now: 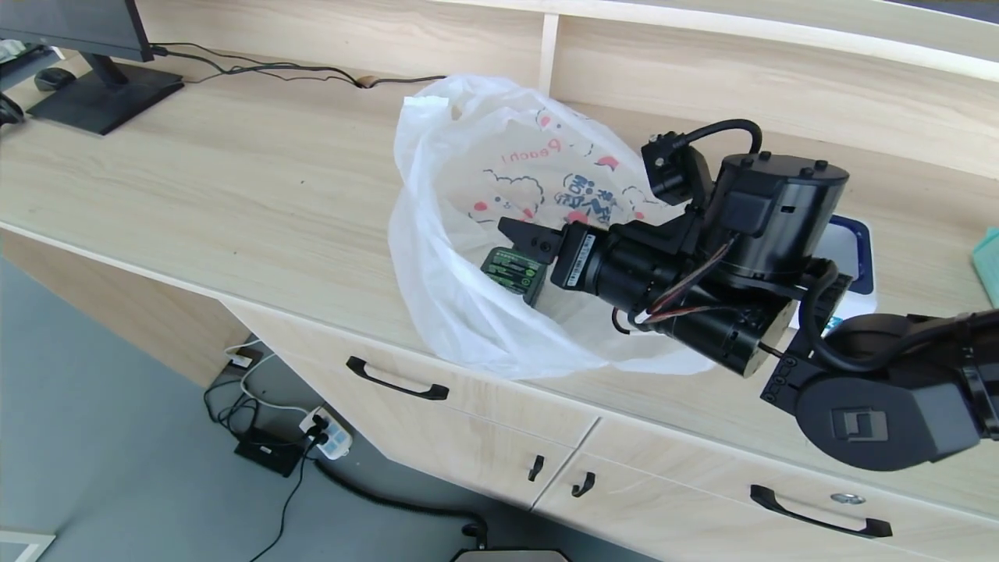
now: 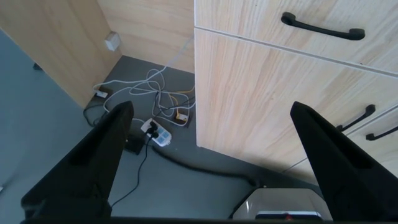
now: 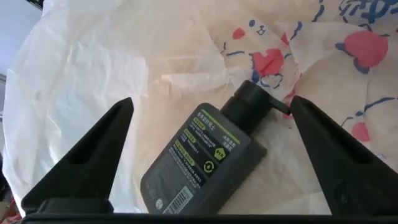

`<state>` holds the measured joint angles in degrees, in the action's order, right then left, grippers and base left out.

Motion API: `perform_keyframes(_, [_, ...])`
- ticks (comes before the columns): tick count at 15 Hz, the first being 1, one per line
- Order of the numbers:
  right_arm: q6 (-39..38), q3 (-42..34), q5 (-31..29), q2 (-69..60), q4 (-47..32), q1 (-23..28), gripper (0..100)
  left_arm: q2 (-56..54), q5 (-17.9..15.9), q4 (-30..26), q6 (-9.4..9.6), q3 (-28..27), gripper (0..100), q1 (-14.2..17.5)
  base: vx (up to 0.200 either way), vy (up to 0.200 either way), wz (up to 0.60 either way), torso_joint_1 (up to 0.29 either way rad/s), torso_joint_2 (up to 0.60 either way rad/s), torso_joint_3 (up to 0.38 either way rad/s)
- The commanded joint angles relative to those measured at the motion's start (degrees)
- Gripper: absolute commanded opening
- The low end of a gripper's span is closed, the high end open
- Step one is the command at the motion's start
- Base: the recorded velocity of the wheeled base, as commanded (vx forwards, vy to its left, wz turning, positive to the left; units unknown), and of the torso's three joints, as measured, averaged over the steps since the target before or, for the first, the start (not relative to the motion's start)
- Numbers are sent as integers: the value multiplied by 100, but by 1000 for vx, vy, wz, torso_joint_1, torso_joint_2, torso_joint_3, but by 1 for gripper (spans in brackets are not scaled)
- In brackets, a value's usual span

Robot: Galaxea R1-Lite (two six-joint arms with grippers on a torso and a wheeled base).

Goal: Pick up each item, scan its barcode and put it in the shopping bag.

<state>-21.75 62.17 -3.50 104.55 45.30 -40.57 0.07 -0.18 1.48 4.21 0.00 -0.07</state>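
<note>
The bottle [image 3: 202, 158] lies in the bag [image 1: 437, 257] at mid-frame on the bench [image 1: 234, 195]; our right tool [image 3: 210, 102] hangs open over it, gripping nothing. Our left tool [image 2: 211, 106] is open too, facing the drawers [image 2: 280, 81].

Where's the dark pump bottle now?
Head view, centre: the dark pump bottle lies inside the white shopping bag on the counter, between the fingers of the open right gripper.

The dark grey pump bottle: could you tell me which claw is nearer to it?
Right. The right claw hovers by the dark grey pump bottle inside the white plastic bag; the left claw hangs by the wooden drawers.
</note>
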Motion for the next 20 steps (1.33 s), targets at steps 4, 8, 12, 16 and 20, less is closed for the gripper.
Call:
perform_keyframes(4, [1709,164,-230,-532,322,691,100,1,1,2,-78,0,100,-1,0,0,0,0,0,0])
perform_keyframes(8, [2465,-47,-564,-1437,840,515,100,1,1,-16,-131,0,100,-1,0,0,0,0,0,0])
perform_keyframes(12, [2324,-689,-380,-1824,902,436,100,1,1,-33,-174,0,100,-10,0,0,0,0,0,0])
perform_keyframes(16, [2113,-1040,-292,-2096,1306,1570,100,1,1,-24,-210,0,100,-1,0,0,0,0,0,0])
perform_keyframes(20, [1964,-1524,306,-2465,1306,2413,100,1,1,-33,-210,0,100,-1,0,0,-300,1,-2,1])
